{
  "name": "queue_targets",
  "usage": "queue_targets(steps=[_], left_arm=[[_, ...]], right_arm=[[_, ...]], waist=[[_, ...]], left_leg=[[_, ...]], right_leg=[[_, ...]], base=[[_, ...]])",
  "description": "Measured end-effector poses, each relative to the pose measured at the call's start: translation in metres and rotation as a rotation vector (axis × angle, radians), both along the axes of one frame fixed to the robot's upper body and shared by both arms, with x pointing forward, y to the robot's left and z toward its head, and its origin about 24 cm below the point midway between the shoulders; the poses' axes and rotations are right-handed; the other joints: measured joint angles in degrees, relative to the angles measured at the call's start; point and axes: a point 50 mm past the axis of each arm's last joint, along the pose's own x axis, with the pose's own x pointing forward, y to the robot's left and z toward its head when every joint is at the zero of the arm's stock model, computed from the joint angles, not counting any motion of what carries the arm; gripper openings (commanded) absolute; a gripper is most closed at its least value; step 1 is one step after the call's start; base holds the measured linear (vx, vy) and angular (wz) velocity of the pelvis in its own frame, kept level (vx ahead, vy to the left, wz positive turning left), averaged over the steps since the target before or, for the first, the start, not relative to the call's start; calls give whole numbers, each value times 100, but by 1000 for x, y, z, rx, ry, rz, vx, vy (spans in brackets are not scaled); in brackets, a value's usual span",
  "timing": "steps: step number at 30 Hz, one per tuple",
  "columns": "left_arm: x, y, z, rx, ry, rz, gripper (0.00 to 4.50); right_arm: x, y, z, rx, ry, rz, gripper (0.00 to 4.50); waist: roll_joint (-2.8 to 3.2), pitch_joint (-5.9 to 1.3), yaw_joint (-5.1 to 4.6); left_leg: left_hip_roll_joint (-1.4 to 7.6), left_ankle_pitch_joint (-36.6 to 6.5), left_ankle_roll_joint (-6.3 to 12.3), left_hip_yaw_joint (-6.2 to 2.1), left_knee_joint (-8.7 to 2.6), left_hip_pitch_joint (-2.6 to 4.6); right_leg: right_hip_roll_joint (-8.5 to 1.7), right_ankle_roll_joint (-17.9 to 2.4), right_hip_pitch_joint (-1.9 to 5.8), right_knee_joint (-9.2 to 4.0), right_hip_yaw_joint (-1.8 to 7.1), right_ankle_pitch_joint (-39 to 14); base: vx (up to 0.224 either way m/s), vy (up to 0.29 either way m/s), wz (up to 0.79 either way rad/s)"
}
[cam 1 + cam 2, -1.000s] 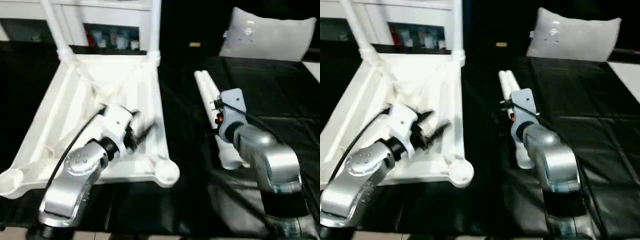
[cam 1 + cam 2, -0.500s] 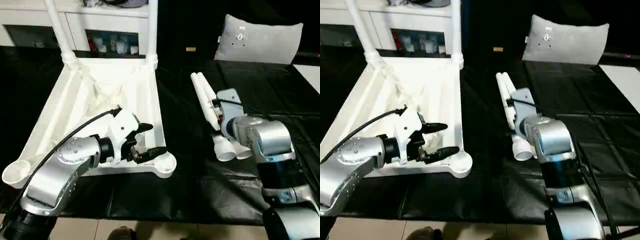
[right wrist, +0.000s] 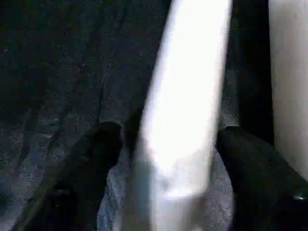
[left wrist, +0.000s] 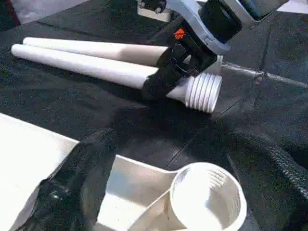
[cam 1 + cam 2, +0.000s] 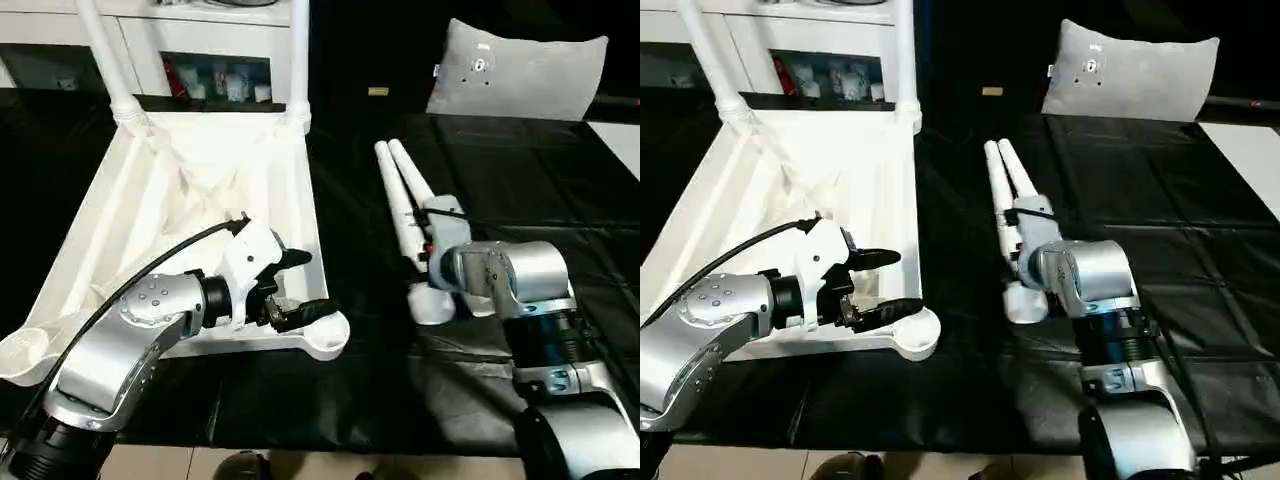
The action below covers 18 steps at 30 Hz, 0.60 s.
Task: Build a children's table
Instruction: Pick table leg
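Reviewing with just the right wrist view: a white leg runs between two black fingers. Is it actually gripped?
Observer: In the left wrist view the right gripper straddles one loose leg; I cannot tell whether it is clamped.
Operator: Where is that leg?
Observer: Flat on the black table cover, beside the second loose leg.
Operator: And the left arm?
Observer: Its left gripper is open by the upturned table top's near corner socket.
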Motion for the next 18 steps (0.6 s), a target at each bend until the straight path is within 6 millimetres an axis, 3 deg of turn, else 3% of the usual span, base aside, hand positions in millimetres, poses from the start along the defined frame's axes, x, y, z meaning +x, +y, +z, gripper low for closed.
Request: queue_targets(steps=[9,18], left_arm=[[0,0,0,3,0,-1,407],[0,0,0,5,0,-1,407]], right_arm=[[-1,-2,-4,50,38,5,269],[-2,-3,-6,80,49,2,196]], waist=[[-5,-4,125],[-17,-11,138]], left_leg=[[25,2,-1,44,0,5],[35,5,-2,62,1,5]], right_leg=[[-1,1,2,0,2,3],[-1,1,1,1,2,3]], base=[[0,0,0],[0,0,0]])
